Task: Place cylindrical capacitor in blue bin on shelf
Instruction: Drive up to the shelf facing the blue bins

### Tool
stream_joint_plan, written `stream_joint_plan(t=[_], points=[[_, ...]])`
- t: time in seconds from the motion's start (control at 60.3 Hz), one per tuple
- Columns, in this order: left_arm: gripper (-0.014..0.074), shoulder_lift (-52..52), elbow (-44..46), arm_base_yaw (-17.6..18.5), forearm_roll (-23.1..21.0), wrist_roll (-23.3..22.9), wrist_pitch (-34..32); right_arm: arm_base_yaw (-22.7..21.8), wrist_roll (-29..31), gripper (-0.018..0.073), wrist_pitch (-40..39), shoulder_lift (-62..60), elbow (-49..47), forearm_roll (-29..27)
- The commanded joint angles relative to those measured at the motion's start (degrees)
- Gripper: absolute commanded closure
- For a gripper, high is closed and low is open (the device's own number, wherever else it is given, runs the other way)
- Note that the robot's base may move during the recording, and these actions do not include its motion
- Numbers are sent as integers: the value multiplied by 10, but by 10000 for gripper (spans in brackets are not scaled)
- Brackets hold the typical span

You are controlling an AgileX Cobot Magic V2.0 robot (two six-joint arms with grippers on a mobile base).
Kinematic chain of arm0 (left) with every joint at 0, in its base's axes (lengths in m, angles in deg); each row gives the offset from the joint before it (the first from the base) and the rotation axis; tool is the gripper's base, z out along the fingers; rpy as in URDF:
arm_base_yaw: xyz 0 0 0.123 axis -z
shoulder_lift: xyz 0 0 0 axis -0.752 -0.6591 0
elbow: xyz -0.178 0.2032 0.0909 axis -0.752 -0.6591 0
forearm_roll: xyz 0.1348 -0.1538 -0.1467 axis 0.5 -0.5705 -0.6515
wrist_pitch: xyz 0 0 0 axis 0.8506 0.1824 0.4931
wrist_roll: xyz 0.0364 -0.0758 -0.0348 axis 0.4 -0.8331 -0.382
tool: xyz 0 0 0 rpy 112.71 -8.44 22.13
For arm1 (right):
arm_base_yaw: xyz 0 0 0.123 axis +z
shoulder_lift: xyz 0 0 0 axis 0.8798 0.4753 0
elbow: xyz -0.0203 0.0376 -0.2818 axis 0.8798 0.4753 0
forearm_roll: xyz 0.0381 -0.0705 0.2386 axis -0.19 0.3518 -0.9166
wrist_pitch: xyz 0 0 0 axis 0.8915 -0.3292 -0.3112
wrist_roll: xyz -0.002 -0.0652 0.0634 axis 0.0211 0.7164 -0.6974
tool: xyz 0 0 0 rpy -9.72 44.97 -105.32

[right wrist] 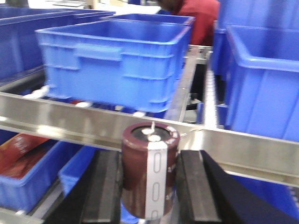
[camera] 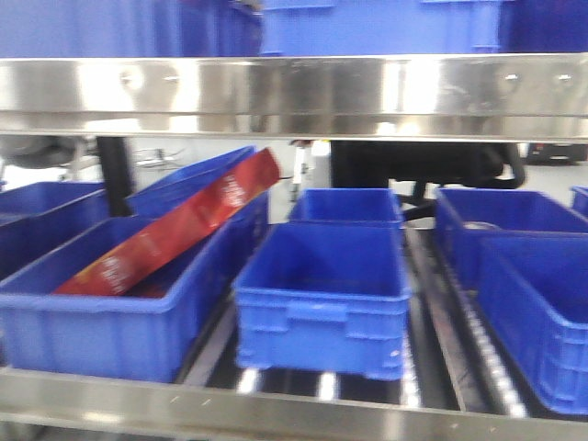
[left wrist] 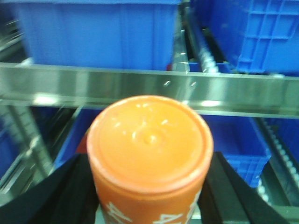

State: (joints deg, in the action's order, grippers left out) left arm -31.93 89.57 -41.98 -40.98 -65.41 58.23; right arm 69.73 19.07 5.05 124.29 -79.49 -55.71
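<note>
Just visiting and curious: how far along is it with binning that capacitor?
Done: the right tool is shut on the capacitor. In hand: it hangs before the shelf rail, facing a blue bin. To do: carry it over the rail and release it inside. The left tool grips an orange can.

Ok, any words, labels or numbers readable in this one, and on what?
Nothing can be quoted in full.
On the red package: pale print, too blurred to read.
On the orange container: white characters at the bottom edge, cropped and blurred, unreadable.
On the cylindrical capacitor: a pale stripe with oval marks only, no legible text.
On the blue bins and the shelf: no lettering visible.
</note>
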Motion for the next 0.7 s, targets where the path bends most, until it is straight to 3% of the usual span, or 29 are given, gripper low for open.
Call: stream_joint_plan(t=[0.0,0.68], points=[[707,2,4,3,-1,-1,-13,0,0,721,-15,-3,0,1],[707,2,4,3,-1,-1,-13,0,0,721,-15,-3,0,1]])
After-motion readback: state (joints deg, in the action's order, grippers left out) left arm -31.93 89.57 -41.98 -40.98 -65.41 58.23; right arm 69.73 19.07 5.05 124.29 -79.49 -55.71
